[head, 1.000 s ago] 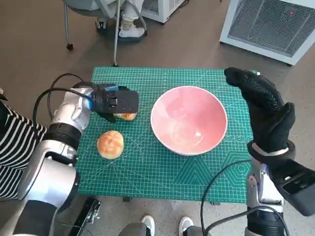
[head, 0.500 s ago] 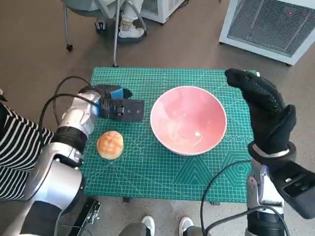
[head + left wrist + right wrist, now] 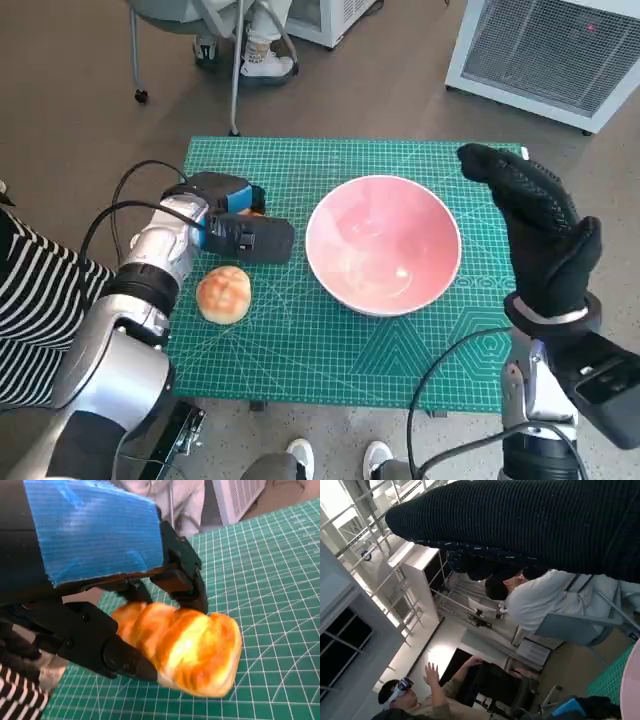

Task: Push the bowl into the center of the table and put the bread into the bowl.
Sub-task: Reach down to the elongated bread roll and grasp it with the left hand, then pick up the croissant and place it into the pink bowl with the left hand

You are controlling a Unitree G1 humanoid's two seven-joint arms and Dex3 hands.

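Observation:
A pink bowl [image 3: 383, 243] stands on the green cutting mat [image 3: 300, 360], right of the mat's middle. My left hand [image 3: 237, 228] is just left of the bowl and grips an oblong golden bread roll [image 3: 185, 647]; in the head view only a sliver of that bread roll [image 3: 256, 211] shows past the hand. The left wrist view shows the black fingers [image 3: 115, 652] of my left hand [image 3: 90, 535] wrapped round it on the mat. A round bun [image 3: 224, 293] lies on the mat near the left edge. My right hand [image 3: 537, 225] stands upright beside the bowl's right rim, fingers straight, holding nothing.
A striped sleeve [image 3: 35, 300] of a person is at the left edge. Chair legs and feet [image 3: 255, 50] stand beyond the far edge, a white cabinet [image 3: 560, 50] at the far right. The right wrist view shows the glove [image 3: 545, 525] and people [image 3: 535, 600] in the room.
My left hand has come down, closed on the oblong bread, and shifted slightly toward the bowl. The bowl, the round bun and my right hand have stayed put.

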